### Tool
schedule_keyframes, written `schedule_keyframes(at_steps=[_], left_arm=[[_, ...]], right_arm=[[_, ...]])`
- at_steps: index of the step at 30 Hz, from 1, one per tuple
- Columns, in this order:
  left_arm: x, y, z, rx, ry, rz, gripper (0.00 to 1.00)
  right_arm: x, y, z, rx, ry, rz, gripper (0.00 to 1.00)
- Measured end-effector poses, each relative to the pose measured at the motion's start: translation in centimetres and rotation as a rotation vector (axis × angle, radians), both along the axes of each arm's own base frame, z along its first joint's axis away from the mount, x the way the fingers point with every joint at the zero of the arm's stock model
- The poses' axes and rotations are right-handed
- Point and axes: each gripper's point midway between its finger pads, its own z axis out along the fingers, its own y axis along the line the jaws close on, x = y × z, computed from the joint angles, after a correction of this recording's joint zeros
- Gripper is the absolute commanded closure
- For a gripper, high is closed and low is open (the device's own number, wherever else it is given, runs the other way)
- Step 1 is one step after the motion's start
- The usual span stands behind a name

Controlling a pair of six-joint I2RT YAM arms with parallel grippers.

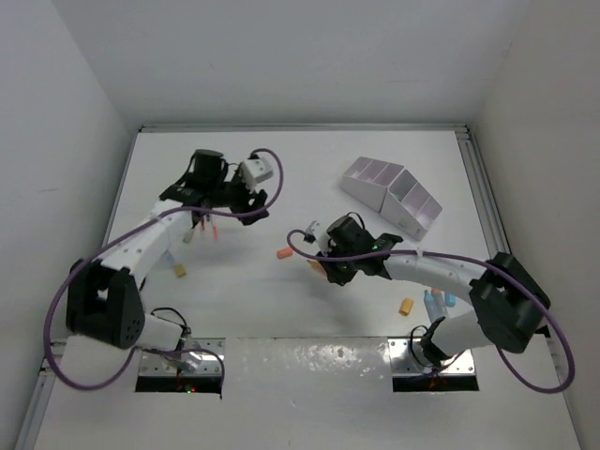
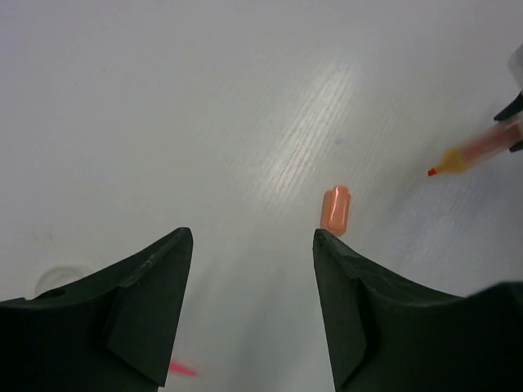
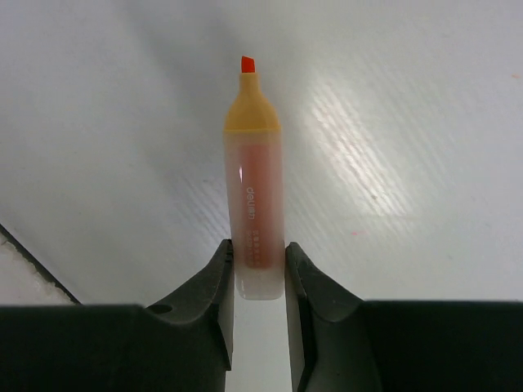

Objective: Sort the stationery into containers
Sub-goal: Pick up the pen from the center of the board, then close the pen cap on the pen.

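Observation:
My right gripper (image 1: pixel 323 269) (image 3: pixel 259 263) is shut on an uncapped orange highlighter (image 3: pixel 256 188), tip pointing away, held over the table centre. The highlighter also shows at the right edge of the left wrist view (image 2: pixel 482 151). Its small orange cap (image 1: pixel 282 253) (image 2: pixel 336 210) lies on the table between the arms. My left gripper (image 1: pixel 251 204) (image 2: pixel 253 245) is open and empty above bare table, the cap just beyond its right finger. Thin red pens (image 1: pixel 206 228) lie under the left arm. The white organiser (image 1: pixel 389 194) with lilac compartments stands at the back right.
A small yellow eraser (image 1: pixel 180 271) lies near the left arm. A yellow-orange highlighter cap and an uncapped light-blue highlighter with its blue cap lie beside the right arm's base. White walls close in the table on three sides.

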Motion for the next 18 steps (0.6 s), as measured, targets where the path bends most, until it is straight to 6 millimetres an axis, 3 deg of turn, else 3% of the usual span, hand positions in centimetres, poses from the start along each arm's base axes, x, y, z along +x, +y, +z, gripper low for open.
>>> schedule_keyframes(at_steps=[3,6,9,13,18], left_arm=[[0.7,-3.1,-1.6,0.098,0.035,-0.148,0.33],[0.0,-5.5,-4.8,0.19,0.092,-0.276,0.18],[-2.0,-6.7,-8.3,0.262,0.166,-0.36,0.17],[-4.2,-7.3,-11.1,0.325,0.201,-0.415,0.22],[-3.8,-7.7,-13.3,0.403,0.161,-0.389,0.29]], right_arm=[[0.8,-1.4,1.0,0.03,-0.021,-0.057,1.0],[1.1,-3.0,0.8,0.029,-0.013,-0.112,1.0],[1.3,-4.7,0.3,0.027,0.001,-0.179,1.0],[1.6,-7.0,0.3,0.049,-0.004,-0.284,1.0],[1.3,-8.1,0.3,0.081,-0.015,-0.345,1.0]])
